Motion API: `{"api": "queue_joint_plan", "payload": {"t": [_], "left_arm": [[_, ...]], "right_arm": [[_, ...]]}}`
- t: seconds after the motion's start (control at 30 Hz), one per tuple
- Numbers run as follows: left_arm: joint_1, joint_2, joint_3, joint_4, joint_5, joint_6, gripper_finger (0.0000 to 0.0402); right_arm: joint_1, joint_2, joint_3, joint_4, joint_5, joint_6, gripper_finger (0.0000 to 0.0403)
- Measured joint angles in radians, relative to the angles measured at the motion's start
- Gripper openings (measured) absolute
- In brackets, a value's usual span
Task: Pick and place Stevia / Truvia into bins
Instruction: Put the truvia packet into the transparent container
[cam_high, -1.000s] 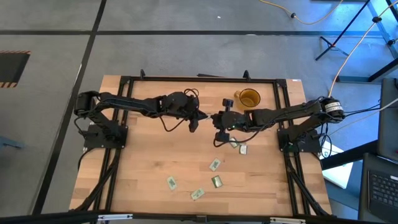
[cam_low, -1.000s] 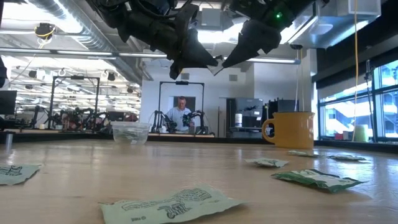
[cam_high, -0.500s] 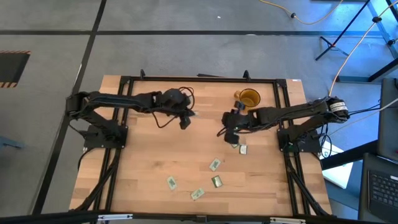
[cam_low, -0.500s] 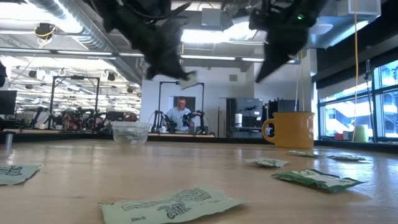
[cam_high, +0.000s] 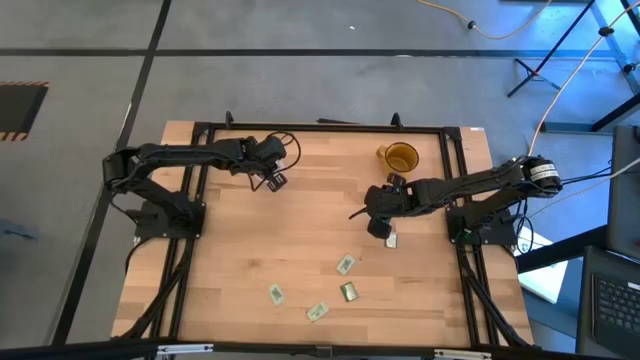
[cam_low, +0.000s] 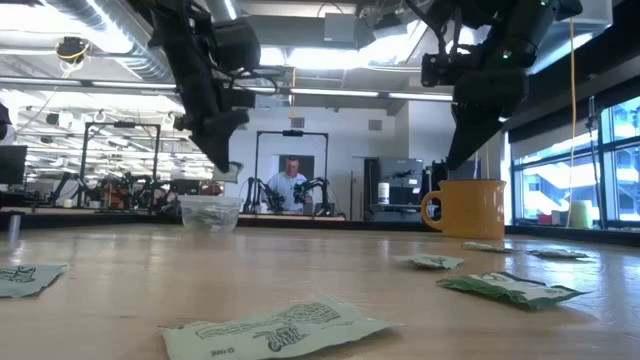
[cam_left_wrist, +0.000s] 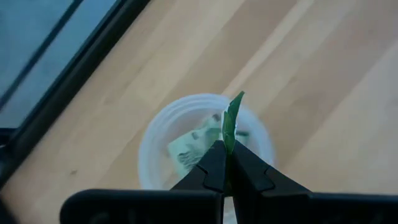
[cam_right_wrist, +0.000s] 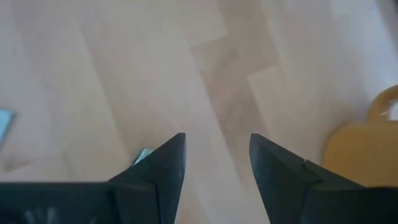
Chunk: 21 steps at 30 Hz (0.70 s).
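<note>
My left gripper hangs over the clear cup, shut on one green Stevia sachet. The cup stands at the table's far left and has sachets lying in it. My right gripper is open, pointing down over bare wood near the amber mug. A sachet lies on the table just beside it. Several more sachets lie flat toward the near edge. My left gripper pinches one end of the green sachet between its two fingertips. The fingers slant down from the table's left side. The sachet sticks out past the tips, seen edge-on, lifted clear above the clear cup's mouth.
A black frame runs around the table's edges. The mug's handle points sideways in the low view. Loose sachets lie close to the low camera. Bare wood lies between the two arms.
My left gripper has carried the sachet from the table's middle toward the left edge and tipped downward over the clear cup. My right gripper has let go of that sachet, drawn back toward the right and near edges, sunk and tipped downward.
</note>
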<state>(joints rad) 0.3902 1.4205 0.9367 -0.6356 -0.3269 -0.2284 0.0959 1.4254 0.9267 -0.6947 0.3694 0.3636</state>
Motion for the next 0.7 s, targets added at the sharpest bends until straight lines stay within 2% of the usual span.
{"api": "queue_joint_plan", "payload": {"t": [0.17, 0.47, 0.7], "left_arm": [[0.016, 0.051, 0.000, -0.027, -0.072, 0.015, 0.0004], [0.025, 0.116, 0.000, -0.043, -0.082, 0.017, 0.0011], [0.024, 0.112, 0.000, -0.045, -0.106, 0.049, 0.0055]], "right_arm": [[0.012, 0.000, 0.000, 0.001, -0.073, 0.030, 0.0180], [0.057, 0.000, 0.000, -0.005, -0.079, 0.064, 0.0180], [0.086, 0.000, 0.000, -0.058, -0.130, 0.112, 0.0180]]}}
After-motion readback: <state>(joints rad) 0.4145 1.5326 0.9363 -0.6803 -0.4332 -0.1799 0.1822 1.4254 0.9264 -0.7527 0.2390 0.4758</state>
